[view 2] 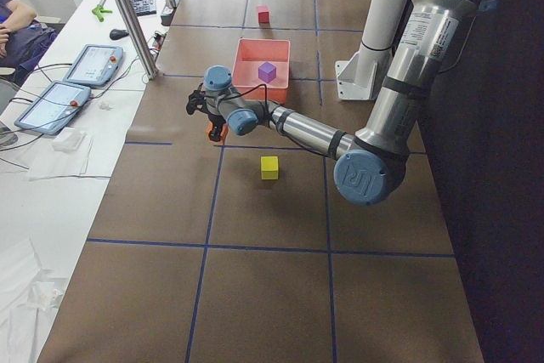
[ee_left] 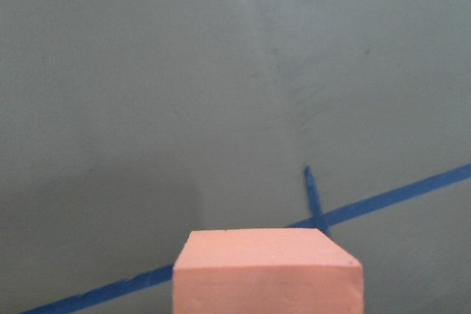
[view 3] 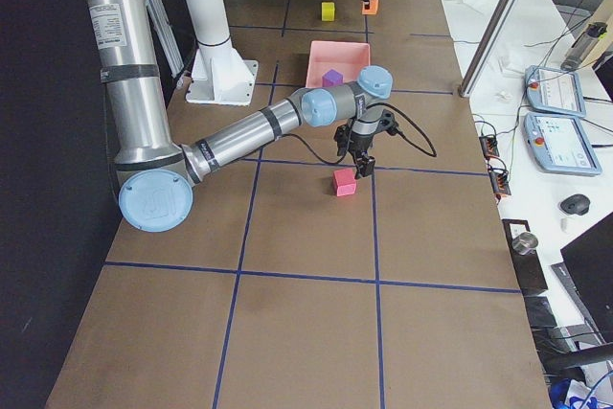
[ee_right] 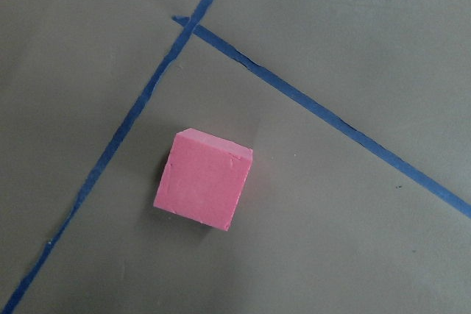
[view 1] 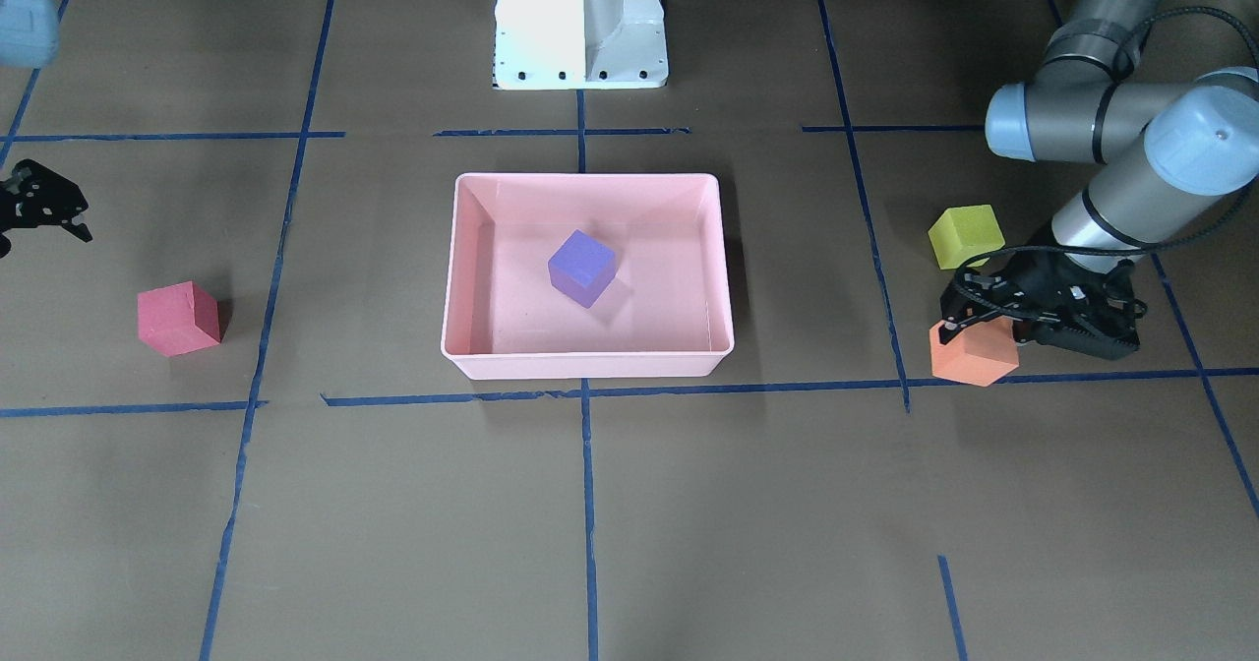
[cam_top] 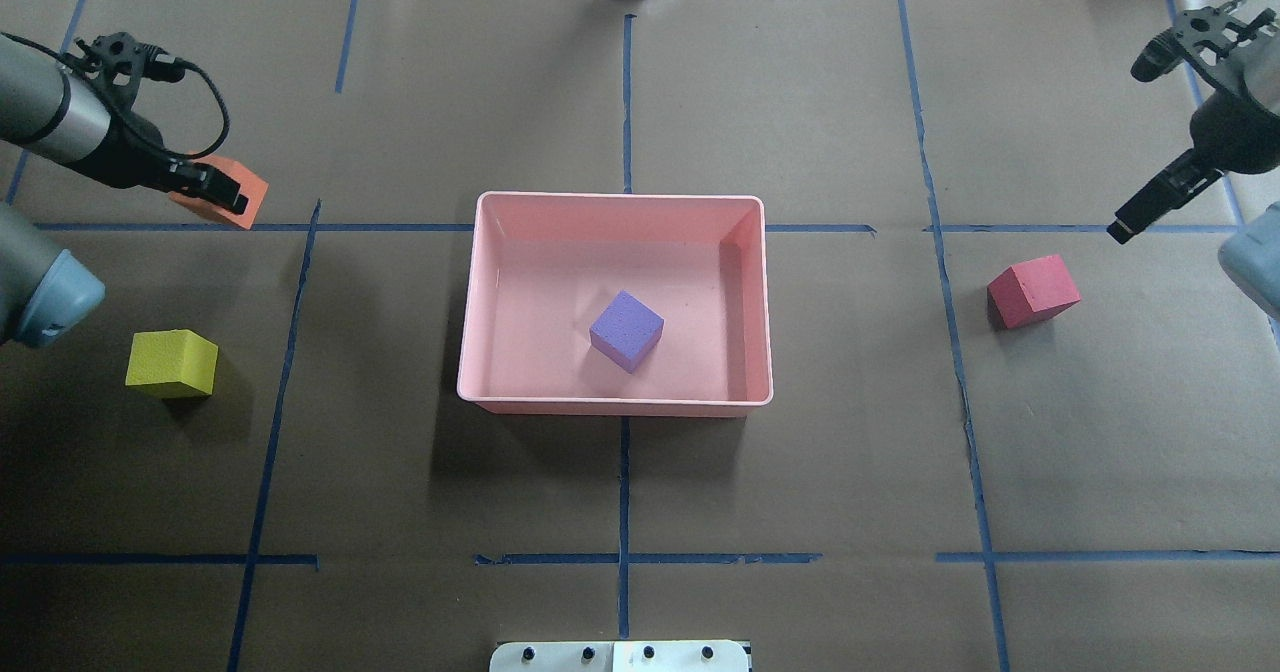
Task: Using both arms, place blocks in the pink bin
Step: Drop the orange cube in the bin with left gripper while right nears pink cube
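Observation:
The pink bin [cam_top: 615,404] stands mid-table with the purple block [cam_top: 627,329] inside it. My left gripper [view 1: 976,329] is shut on the orange block [view 1: 974,358], low over a blue tape line; the block fills the bottom of the left wrist view [ee_left: 268,270]. The yellow-green block [cam_top: 172,363] lies on the table beside the left arm. The red block [cam_top: 1033,291] lies on the table to the bin's right and shows in the right wrist view [ee_right: 204,180]. My right gripper [view 1: 41,230] is open and empty, above and just beyond the red block.
The white base pedestal [view 1: 580,22] stands behind the bin. Blue tape lines cross the brown paper table cover. Tablets, cables and a metal post [view 2: 127,14] line the far table edge, where an operator sits.

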